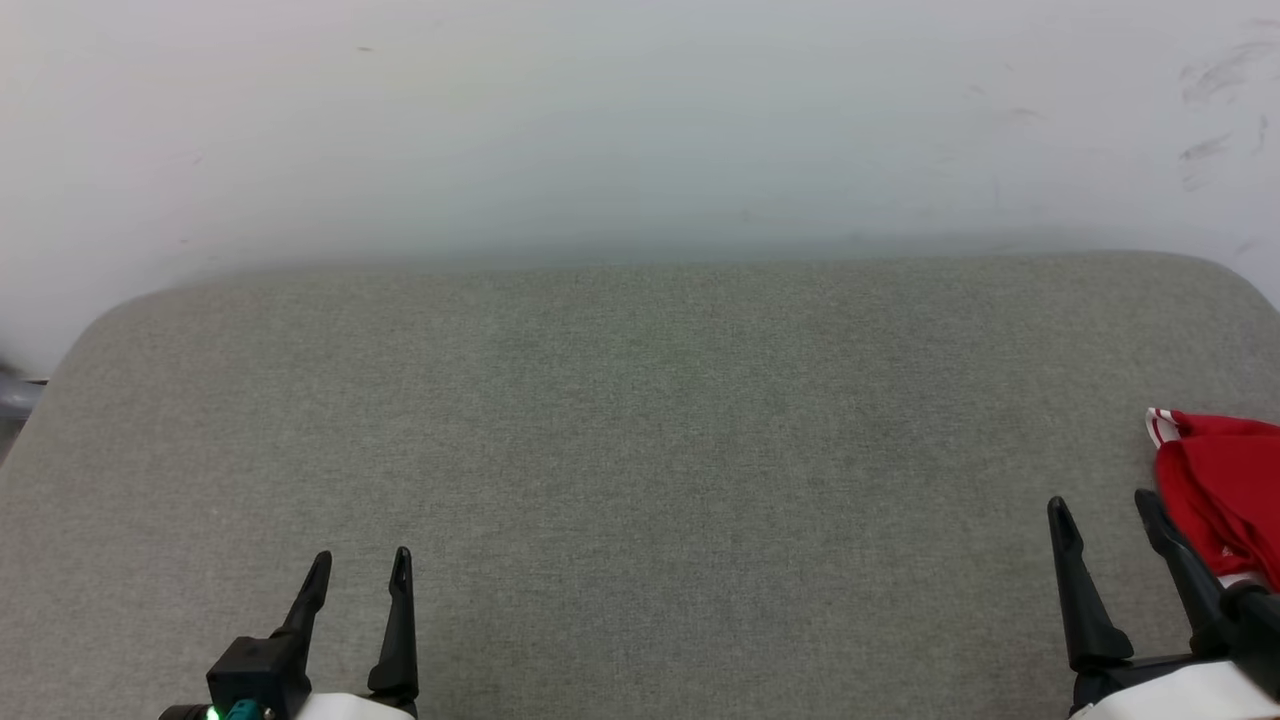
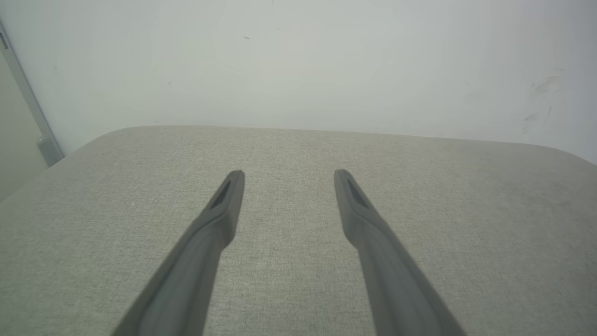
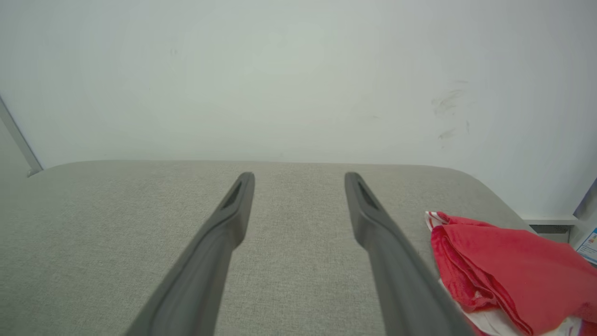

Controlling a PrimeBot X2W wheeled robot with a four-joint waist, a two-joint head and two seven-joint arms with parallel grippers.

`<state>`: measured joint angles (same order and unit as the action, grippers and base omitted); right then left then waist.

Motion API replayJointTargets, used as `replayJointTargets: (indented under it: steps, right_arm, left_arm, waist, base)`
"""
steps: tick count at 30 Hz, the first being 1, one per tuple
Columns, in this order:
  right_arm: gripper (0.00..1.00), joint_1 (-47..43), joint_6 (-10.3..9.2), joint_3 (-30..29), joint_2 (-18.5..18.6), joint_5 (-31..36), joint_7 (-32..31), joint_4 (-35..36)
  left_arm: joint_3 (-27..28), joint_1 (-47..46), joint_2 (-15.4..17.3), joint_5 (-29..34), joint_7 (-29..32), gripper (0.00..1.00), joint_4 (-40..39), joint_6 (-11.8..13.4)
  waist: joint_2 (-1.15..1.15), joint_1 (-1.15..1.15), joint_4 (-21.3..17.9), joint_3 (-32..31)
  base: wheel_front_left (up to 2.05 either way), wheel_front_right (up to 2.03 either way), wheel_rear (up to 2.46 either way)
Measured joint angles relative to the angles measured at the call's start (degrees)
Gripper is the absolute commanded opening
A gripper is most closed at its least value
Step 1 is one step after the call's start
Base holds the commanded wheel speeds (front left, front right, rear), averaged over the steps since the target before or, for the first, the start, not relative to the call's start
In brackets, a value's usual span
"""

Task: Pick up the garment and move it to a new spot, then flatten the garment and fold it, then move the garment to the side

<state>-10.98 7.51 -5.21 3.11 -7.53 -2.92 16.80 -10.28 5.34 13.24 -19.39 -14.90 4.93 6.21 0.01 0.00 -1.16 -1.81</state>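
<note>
Two grippers hang low over the grey pad (image 1: 640, 450), each with its fingers spread wide and nothing between them. In the head view the left gripper (image 1: 362, 553) sits at the lower left over bare pad, a small green light (image 1: 212, 713) at its base. The right gripper (image 1: 1100, 498) sits at the lower right. Its outer finger is just beside the garment (image 1: 1220, 480), a red bunch at the pad's right edge, cut off by the frame. I cannot tell whether that finger touches the cloth.

The right wrist view shows more of the garment (image 3: 503, 261). It is a rumpled red heap in loose folds, with striped trim (image 3: 431, 217) at its far corner and white cloth (image 3: 494, 322) under its near edge. The heap lies to the outside of the right gripper (image 3: 299, 175), not between its fingers. Past it are a pale ledge (image 3: 550, 219) and the corner of a blue-and-white label (image 3: 588, 245).

The left wrist view shows the left gripper (image 2: 289, 172) over plain pad, and a grey rail (image 2: 42, 135) slanting up the wall (image 2: 298, 60) at that view's left. Dark scuffs (image 3: 445, 100) mark the wall beyond the pad.
</note>
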Motion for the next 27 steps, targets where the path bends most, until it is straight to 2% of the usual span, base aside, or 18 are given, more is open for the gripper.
replayJointTargets:
  steps: [15, 16, 19, 27]
  right_arm:
    - [1.00, 0.04, 0.00, 0.16, -0.08, -0.70, 0.23, -0.34]
    - [0.00, 0.03, 0.00, 0.22, -0.07, -0.74, 0.27, -0.69]
    - [0.00, -0.05, 0.01, 0.49, -0.08, -1.57, 0.32, -2.09]
    - [0.00, 0.48, 0.01, 0.91, 0.11, -11.51, 0.35, -5.11]
  left_arm:
    - [0.78, -1.08, -0.66, 0.75, -0.07, 1.00, 0.49, -1.11]
    - [0.77, -0.97, -0.82, 0.63, 0.03, 0.00, 0.85, -1.12]
    - [0.67, -0.25, -1.40, -0.41, 0.38, 0.00, 2.05, -1.21]
    - [2.10, -0.77, -2.37, -8.42, 2.67, 0.00, 2.82, -2.59]
  waist:
    - [0.00, 0.00, 0.39, 1.00]
    - [0.00, 0.01, 0.39, 1.02]
    - [0.00, 0.01, 0.40, 1.04]
    - [0.00, 0.01, 0.45, 1.10]
  base:
    - [0.00, 0.00, 0.00]
    - [0.00, 0.00, 0.00]
    - [0.00, 0.00, 0.00]
    - [0.00, 0.00, 0.00]
